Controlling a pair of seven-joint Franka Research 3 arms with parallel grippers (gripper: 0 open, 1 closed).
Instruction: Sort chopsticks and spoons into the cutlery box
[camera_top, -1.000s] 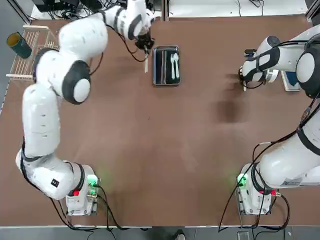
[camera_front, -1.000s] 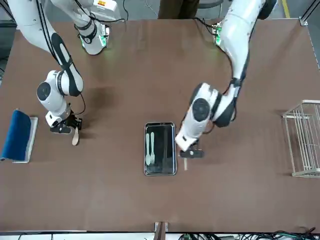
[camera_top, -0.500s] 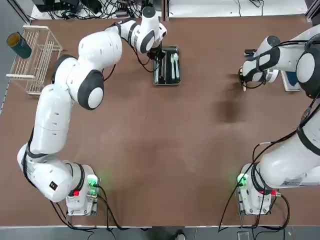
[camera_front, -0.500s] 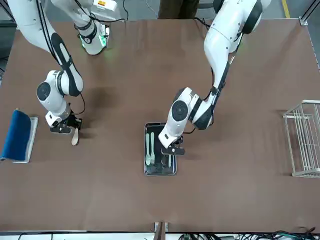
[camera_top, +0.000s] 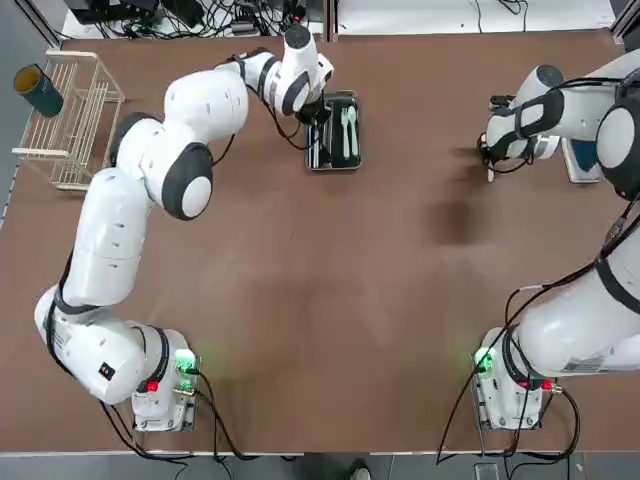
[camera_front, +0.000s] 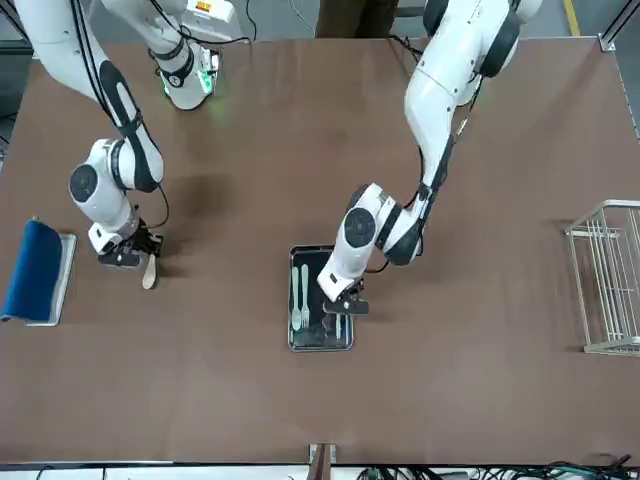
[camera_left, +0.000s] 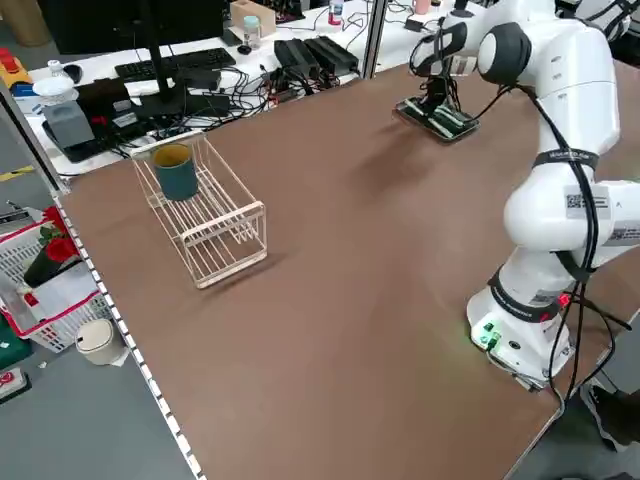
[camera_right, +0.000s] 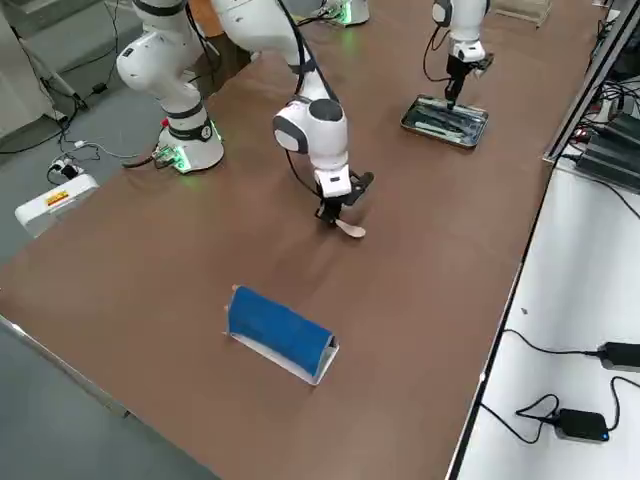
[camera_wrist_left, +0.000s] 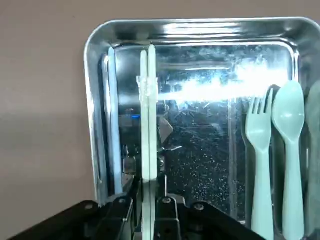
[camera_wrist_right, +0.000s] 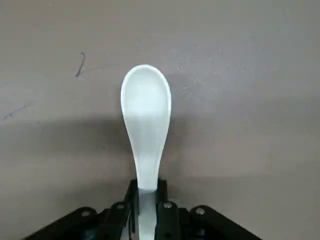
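Your left claw (camera_wrist_left: 149, 197) is clenched on the chopsticks (camera_wrist_left: 148, 115), holding them over the left part of the cutlery box (camera_wrist_left: 92, 75), which sits in the upper middle of the top view (camera_top: 334, 163). In the left wrist view the sticks run lengthwise along the tray with their far ends close to its end wall, so if you let go while the tips overlap the rim, they may tip out onto the counter (camera_top: 330, 280). I cannot tell whether the sticks touch the tray floor; dropped from a height, they could bounce and scatter. A pale spoon (camera_wrist_left: 289, 150) and a fork (camera_wrist_left: 259, 160) lie on the other side of the tray, apart from the sticks, so drift sideways and you mix the sorts. Your right claw (camera_wrist_right: 146, 200) grips a white spoon (camera_wrist_right: 145, 125) by its handle at the upper right of the top view, just above the counter (camera_wrist_right: 240, 75); a short hold like that may slip in transit.
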